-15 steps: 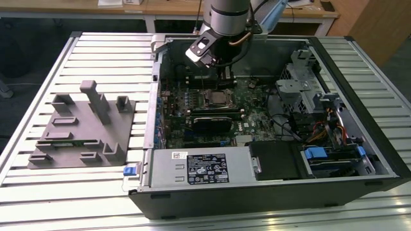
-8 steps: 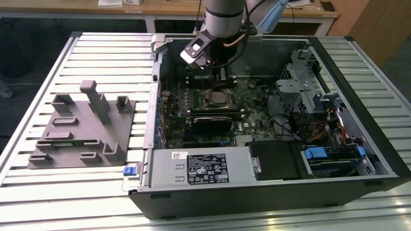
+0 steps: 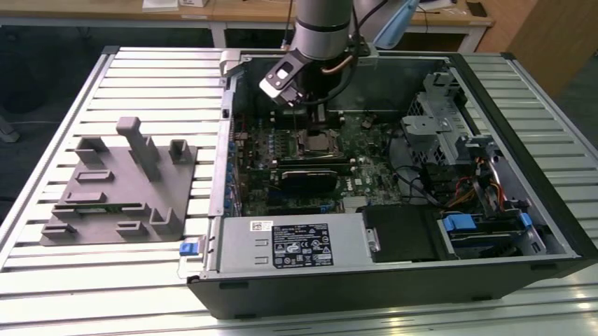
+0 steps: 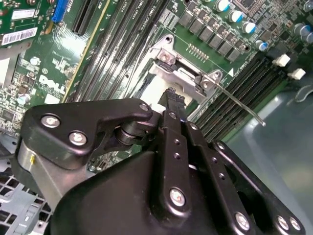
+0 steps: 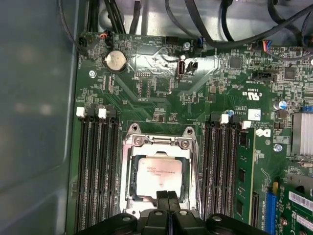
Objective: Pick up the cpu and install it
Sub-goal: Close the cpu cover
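Observation:
The cpu (image 5: 157, 174) is a small square chip with a silvery-white top. It lies flat inside the metal-rimmed socket frame (image 5: 159, 143) on the green motherboard (image 5: 161, 88). In the first wrist view my gripper (image 5: 168, 197) is shut, its two black fingers pressed together over the chip's near edge with nothing visible between them. The second wrist view shows the fingertips (image 4: 171, 98) beside the pale chip (image 4: 149, 90). In the exterior view the gripper (image 3: 313, 129) reaches down into the open computer case (image 3: 523, 140) above the socket (image 3: 318, 143).
Memory slots (image 5: 95, 166) flank the socket on both sides, and a thin socket lever (image 4: 239, 100) sticks out. A grey plastic fixture (image 3: 122, 185) lies on the slatted table at the exterior view's left. A long grey box with a white label (image 3: 290, 241) and drive cages (image 3: 439, 119) crowd the case.

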